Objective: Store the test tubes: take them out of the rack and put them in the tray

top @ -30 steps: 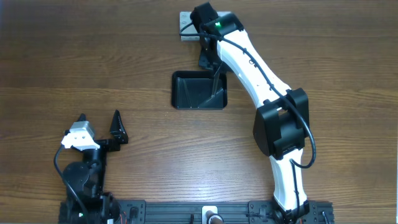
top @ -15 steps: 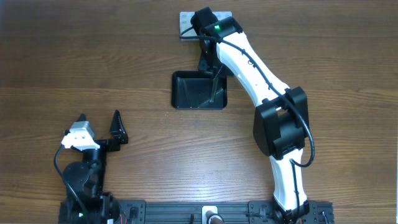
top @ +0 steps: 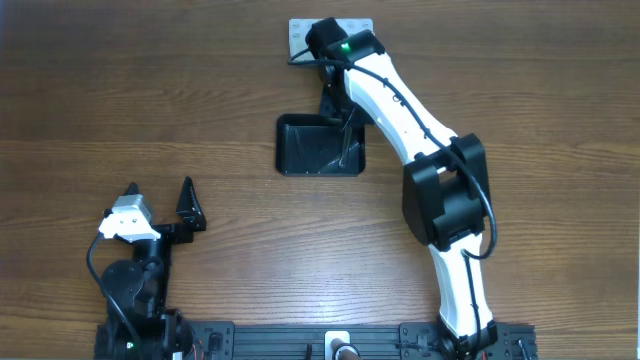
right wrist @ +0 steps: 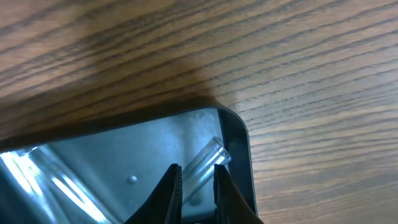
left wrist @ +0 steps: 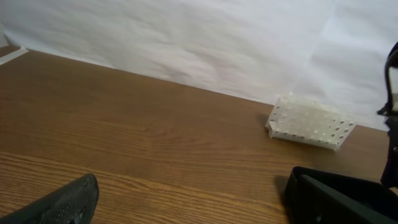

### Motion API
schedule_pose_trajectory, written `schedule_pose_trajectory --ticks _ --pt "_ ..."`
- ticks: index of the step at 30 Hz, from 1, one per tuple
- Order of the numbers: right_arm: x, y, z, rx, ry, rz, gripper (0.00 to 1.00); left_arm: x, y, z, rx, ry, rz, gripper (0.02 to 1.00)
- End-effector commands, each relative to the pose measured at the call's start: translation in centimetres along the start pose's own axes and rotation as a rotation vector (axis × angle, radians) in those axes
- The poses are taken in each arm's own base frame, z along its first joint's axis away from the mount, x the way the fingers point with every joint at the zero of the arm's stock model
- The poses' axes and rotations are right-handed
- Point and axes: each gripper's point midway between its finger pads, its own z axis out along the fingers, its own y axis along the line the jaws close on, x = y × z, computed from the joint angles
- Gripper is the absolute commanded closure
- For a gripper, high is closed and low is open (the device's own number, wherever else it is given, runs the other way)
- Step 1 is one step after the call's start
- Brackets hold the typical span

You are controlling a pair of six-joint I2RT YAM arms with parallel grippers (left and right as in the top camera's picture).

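The right fingers (right wrist: 173,186) stand over the far right corner of the black tray (right wrist: 242,155). They are set narrow and open a little above a clear test tube (right wrist: 210,154), whose end lies close to the corner wall. More tubes (right wrist: 37,177) lie on the tray floor. The white rack (top: 298,35) stands beyond the tray, near the far edge of the bench (top: 150,90), with a strip of wood between them. The left fingers (top: 188,200) are spread wide and hold nothing, at near left, well apart from tray and rack

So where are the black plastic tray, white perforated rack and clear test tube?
Black tray (top: 280,150): top view, left wall.
White rack (left wrist: 311,124): left wrist view, front face.
Clear test tube (right wrist: 211,154): right wrist view, open end.
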Motion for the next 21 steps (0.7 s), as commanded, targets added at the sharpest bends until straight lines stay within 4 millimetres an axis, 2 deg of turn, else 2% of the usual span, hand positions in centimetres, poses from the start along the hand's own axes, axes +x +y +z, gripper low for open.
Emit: schedule_pose_trajectory --ticks 1,12,21 --pt "0.3 -0.1 1.4 0.034 0.011 -0.016 0.934 0.1 0.2 0.0 -0.010 0.000 0.014 0.020" --pt "0.6 0.0 3.2 0.051 0.032 -0.020 0.921 0.1 0.2 0.0 -0.010 0.000 0.014 0.020" --pt "0.5 0.2 3.8 0.051 0.032 -0.019 0.893 0.1 0.2 0.0 -0.010 0.000 0.014 0.020"
